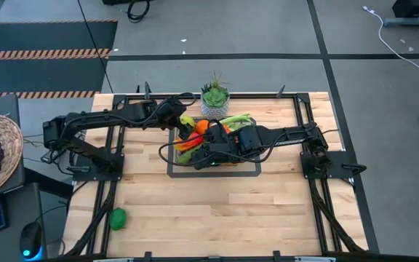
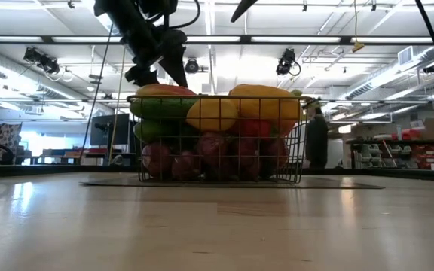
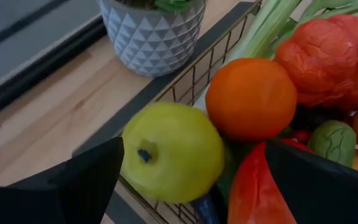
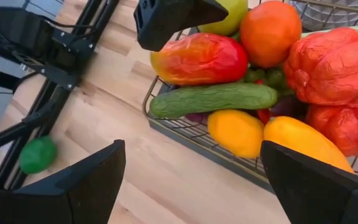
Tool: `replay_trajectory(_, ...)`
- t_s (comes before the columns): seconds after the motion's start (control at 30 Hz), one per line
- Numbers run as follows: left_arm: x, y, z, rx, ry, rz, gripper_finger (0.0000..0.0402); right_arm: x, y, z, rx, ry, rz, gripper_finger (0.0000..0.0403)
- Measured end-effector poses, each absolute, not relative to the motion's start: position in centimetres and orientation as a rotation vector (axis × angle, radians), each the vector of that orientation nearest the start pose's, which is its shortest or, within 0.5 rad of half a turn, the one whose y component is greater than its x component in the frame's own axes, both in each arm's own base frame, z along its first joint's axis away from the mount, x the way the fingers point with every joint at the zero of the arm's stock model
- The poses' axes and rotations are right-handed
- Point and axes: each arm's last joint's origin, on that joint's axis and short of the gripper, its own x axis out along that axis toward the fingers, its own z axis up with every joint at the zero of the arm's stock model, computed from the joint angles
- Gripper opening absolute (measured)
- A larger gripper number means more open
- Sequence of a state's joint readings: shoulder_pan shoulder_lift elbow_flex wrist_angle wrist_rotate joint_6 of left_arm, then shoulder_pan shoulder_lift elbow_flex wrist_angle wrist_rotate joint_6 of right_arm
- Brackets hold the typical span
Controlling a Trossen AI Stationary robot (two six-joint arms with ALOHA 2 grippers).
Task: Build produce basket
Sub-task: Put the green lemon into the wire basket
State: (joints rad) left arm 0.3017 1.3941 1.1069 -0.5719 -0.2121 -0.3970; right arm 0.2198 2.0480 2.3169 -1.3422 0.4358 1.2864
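The wire basket stands mid-table, heaped with produce: an orange, red peppers, a cucumber and yellow pieces. A yellow-green apple rests on the heap at the basket's far left corner. My left gripper is open, slanting down over that corner with a finger on each side of the apple. My right gripper is open and holds nothing, hovering above the basket's near left side. A round green piece lies alone on the table at the near left. My left gripper stands with its fingers on either side of the yellow-green apple. One finger shows right against the apple's side, and I cannot tell whether it touches. The apple sits on the other produce against the basket's wire wall.
A patterned pot with a green succulent stands just beyond the basket's far edge, close to my left gripper. A dark mat lies under the basket. Black frame rails run along the table's sides. Bare wood lies toward the near edge.
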Motion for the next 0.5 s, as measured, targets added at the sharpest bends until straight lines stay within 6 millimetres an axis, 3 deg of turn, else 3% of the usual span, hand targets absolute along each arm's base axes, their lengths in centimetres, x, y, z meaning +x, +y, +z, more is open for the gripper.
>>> replay_trajectory(0.27, 25.4, 8.3, 27.9, -0.505, 0.884, 0.659, 0.0396, 39.9, 7.7, 37.8, 0.837, 0.712, -0.79, 0.0375)
replay_trajectory(0.5, 22.8, 6.8, 29.3, -0.509, 0.956, 0.621, 0.0396, 39.8, 7.8, 37.8, 0.843, 0.696, -0.81, 0.0375)
